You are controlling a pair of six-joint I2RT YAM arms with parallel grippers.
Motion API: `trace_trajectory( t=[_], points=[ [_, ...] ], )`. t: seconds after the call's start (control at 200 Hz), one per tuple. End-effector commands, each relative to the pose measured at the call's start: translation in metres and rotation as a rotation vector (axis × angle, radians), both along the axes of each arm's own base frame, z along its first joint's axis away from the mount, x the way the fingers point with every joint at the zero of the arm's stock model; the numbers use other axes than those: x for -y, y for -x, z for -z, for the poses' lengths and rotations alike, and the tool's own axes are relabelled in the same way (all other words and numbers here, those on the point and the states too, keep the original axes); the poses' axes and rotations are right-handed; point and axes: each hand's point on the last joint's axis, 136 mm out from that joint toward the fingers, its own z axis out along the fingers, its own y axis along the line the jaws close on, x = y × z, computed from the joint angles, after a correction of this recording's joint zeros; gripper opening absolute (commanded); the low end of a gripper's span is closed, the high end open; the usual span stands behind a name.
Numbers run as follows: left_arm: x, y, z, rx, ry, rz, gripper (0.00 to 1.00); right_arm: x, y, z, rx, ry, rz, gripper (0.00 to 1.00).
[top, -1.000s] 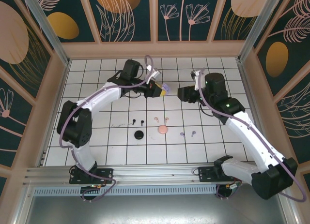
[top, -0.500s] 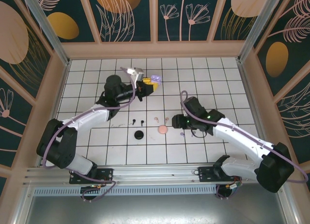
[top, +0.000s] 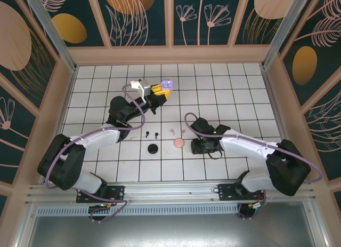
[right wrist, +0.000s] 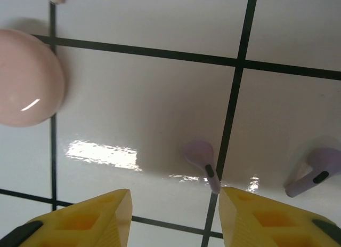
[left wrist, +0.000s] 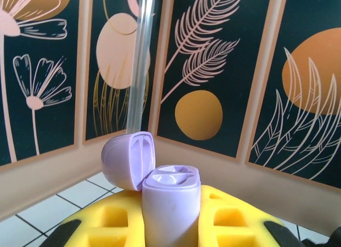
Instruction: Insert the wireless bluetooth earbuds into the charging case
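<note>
Your right gripper [right wrist: 173, 204] has dropped from high to just over the counter [right wrist: 149, 81], jaws apart and empty, with one lilac earbud [right wrist: 201, 153] just ahead between them, so pickup looks next. Your left gripper [top: 161, 92] clamps the open case [left wrist: 170, 199], ready to receive it.

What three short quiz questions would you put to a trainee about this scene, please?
1. True or false: the lilac charging case held in the left gripper has its lid shut.
2. What colour are the two earbuds on the tiles just ahead of the right gripper? A black, B pink, C lilac.
3. Fill in: the right gripper's jaws stand ____, with nothing between them.

Key: 1 false, the lid is open; 2 C; 3 open.
</note>
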Motion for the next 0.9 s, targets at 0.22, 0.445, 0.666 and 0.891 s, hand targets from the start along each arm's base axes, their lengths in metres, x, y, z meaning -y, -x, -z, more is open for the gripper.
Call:
trace_trajectory(
  t=[0.22, 0.445, 0.666, 0.891],
  points=[
    [0.005, 0.012, -0.020, 0.099, 0.017, 0.016, 0.00, 0.000, -0.014, 0.004, 0.026, 0.076, -0.021, 0.44],
    [0.008, 0.014, -0.019, 0.095, 0.010, 0.030, 0.00, 0.001, -0.015, 0.009, 0.020, 0.088, -0.020, 0.40],
    [0.009, 0.016, -0.018, 0.092, 0.009, 0.038, 0.00, 0.002, -0.019, 0.012, 0.025, 0.093, -0.013, 0.39],
    [0.010, 0.016, -0.019, 0.091, 0.009, 0.043, 0.00, 0.001, -0.025, 0.014, 0.026, 0.093, -0.010, 0.36]
  ],
)
